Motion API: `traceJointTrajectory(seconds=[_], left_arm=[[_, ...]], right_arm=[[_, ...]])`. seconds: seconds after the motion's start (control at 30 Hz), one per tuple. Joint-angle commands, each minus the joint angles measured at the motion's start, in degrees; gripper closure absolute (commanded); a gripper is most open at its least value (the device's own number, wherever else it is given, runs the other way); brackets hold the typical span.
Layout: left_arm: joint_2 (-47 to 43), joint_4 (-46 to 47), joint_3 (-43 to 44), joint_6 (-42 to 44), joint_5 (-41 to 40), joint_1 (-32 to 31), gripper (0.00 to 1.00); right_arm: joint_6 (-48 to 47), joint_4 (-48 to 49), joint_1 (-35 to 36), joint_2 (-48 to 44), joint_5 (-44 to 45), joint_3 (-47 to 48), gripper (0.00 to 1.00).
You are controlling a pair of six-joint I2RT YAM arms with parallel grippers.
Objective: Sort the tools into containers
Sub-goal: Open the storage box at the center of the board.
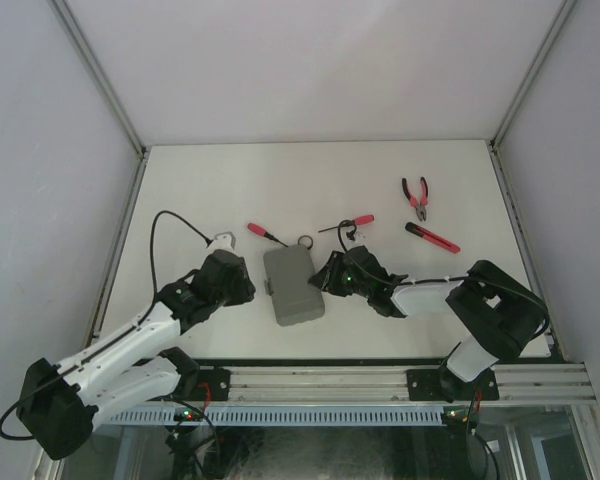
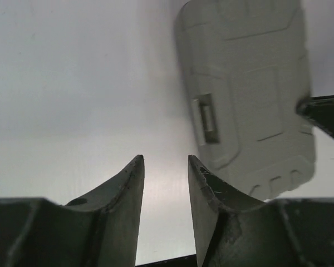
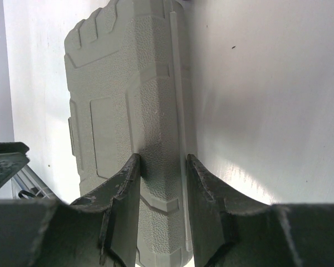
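The right gripper (image 3: pixel 164 161) lies low, jaws partly apart astride the long right-hand edge of the closed grey case (image 3: pixel 122 100). The seam runs into the gap, but whether its fingers (image 3: pixel 125 189) pinch it cannot be told. Across the case, the left gripper (image 2: pixel 166 161) stands open with only bare table (image 2: pixel 72 83) between its tips. The case lies just ahead to its right, latch (image 2: pixel 205 118) facing it. Just beyond the right gripper lies a red-handled screwdriver (image 1: pixel 352 223). A black ring (image 1: pixel 305 240) and a second screwdriver (image 1: pixel 264 232) sit near the case's far end. Off to the right gripper's right lie the stick tool (image 1: pixel 432 237) and, farther, the pliers (image 1: pixel 416 197), all outside the case.
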Motion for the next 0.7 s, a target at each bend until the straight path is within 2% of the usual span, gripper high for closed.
traceJointTrajectory(seconds=[0.0, 0.1, 0.2, 0.67], left_arm=[[-3.7, 10.6, -2.6, -2.7, 5.1, 0.1, 0.56], [-4.4, 14.6, -4.0, -5.3, 6.3, 0.3, 0.50], [-3.3, 18.2, -5.4, -7.4, 7.7, 0.6, 0.49], [4.2, 20.9, -7.1, -8.5, 7.2, 2.5, 0.55]], right_arm=[[-5.7, -21.1, -0.2, 4.1, 4.9, -4.5, 0.87], [-5.7, -21.2, -0.1, 4.2, 4.8, -4.4, 0.87], [-5.7, -21.1, -0.1, 4.2, 4.6, -4.4, 0.87], [-5.9, -20.2, -0.1, 5.0, 3.4, -4.5, 0.87]])
